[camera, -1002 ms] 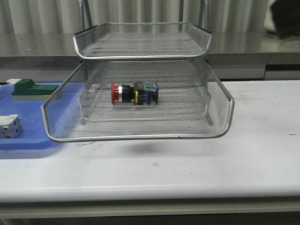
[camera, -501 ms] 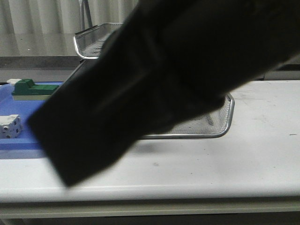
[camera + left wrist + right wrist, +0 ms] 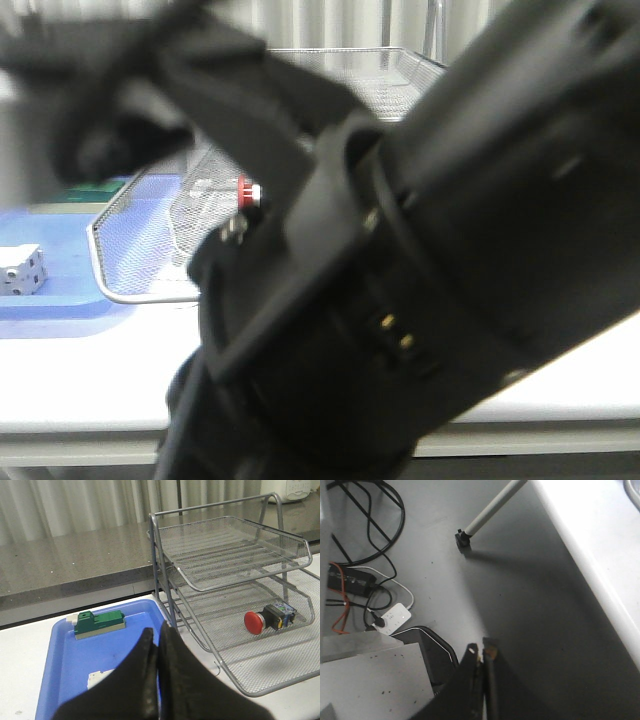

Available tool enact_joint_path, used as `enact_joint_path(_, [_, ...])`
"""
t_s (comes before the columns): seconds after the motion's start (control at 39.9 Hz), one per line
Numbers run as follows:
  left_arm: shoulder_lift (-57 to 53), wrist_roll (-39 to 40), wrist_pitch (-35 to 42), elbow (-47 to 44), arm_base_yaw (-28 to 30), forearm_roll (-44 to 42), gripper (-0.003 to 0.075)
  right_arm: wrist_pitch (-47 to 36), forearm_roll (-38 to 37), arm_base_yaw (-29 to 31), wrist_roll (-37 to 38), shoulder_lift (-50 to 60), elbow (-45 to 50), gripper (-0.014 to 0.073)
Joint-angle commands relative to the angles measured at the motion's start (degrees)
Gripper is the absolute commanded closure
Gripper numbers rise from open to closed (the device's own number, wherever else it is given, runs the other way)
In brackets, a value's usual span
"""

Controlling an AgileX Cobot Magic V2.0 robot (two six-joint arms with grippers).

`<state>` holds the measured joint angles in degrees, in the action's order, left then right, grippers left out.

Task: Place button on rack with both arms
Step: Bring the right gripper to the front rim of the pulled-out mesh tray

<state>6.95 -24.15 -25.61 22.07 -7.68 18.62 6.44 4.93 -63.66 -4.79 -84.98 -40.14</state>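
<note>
The button [image 3: 269, 618], with a red head and a black-and-blue body, lies on its side in the lower tier of the silver wire rack [image 3: 154, 555]. In the front view only its red head [image 3: 243, 190] shows, beside a blurred black arm [image 3: 430, 260] that fills most of the picture and hides much of the rack [image 3: 130, 215]. My left gripper [image 3: 155, 632] is shut and empty, above the blue tray and well apart from the button. My right gripper [image 3: 482, 647] is shut and empty. It points at the floor beside the table.
A blue tray [image 3: 65, 670] left of the rack holds a green block [image 3: 100, 622] and a white-grey block [image 3: 20, 270]. The right wrist view shows the table edge [image 3: 585, 545], a table leg [image 3: 490, 510], cables and a power strip [image 3: 390, 616] on the floor.
A black arm swung up close in front of the front camera and now blocks most of that view. The button lies where it lay in the lower tier.
</note>
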Motion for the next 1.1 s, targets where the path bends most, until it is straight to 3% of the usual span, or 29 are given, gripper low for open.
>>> enact_joint_path(0.0, [0.71,0.52,4.46,1.38,0.18,1.03,0.0739,-6.91,-0.62,3.12,-0.39,-1.6,-1.71,0.0653])
enact_joint_path(0.38, [0.71,0.52,4.46,1.38,0.18,1.03,0.0739,-10.52,-0.88,13.11,-0.39,-6.58,-5.09,0.0653])
enact_joint_path(1.08, [0.71,0.52,4.46,1.38,0.18,1.03,0.0739,-8.73,-3.35,16.86,-0.57,-13.84,-15.33,0.0653])
